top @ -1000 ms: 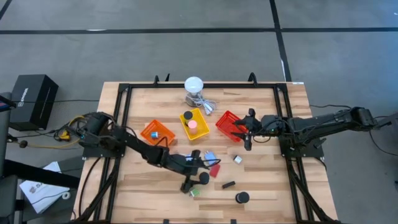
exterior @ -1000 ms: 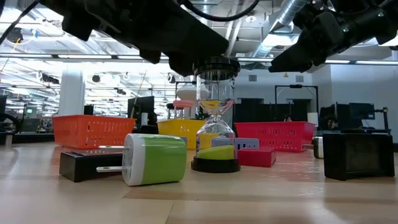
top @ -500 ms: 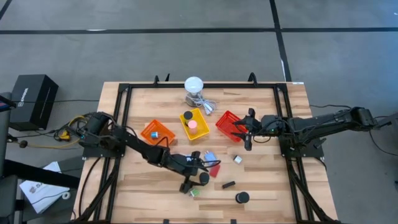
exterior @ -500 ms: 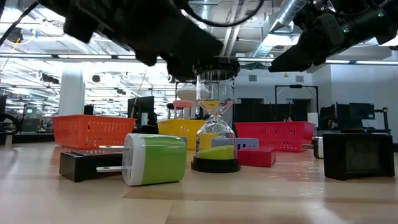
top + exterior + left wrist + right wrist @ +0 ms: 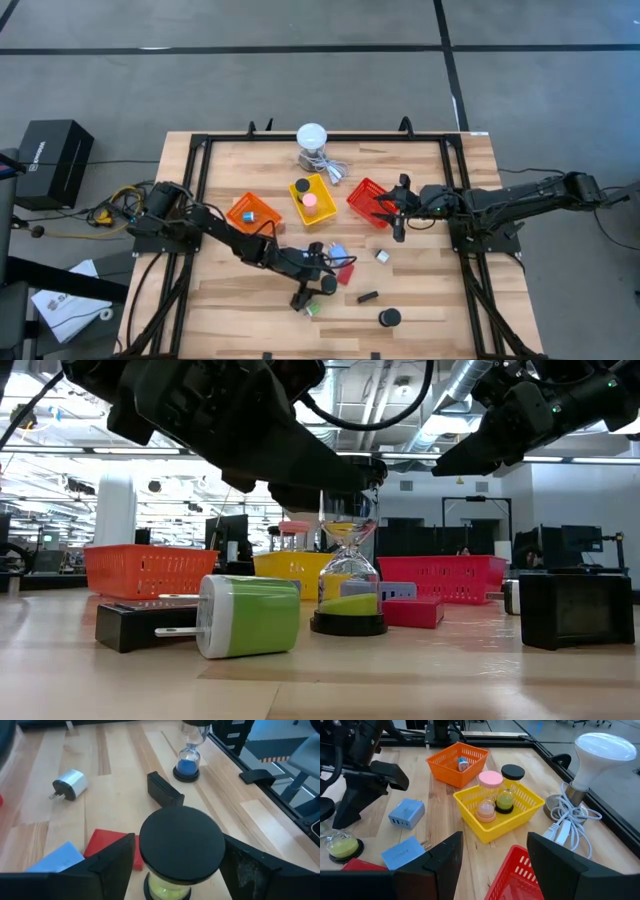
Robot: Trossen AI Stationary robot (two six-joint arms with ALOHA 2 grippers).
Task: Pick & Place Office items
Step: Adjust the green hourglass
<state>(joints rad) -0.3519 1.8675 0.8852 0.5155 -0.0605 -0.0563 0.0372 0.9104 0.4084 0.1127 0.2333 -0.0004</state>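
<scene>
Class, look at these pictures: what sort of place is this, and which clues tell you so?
Probably a robotics lab in a large industrial hall. The clues: two robot arms mounted at a framed wooden table, exposed ceiling ducts overhead, and rows of monitors on desks beyond.

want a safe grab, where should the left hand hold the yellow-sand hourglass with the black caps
Probably by the round black top cap, coming straight down from above. The yellow-sand hourglass stands upright on the wooden table, its glass waist is narrow and fragile-looking, and the left hand has a finger on each side of that cap.
</scene>
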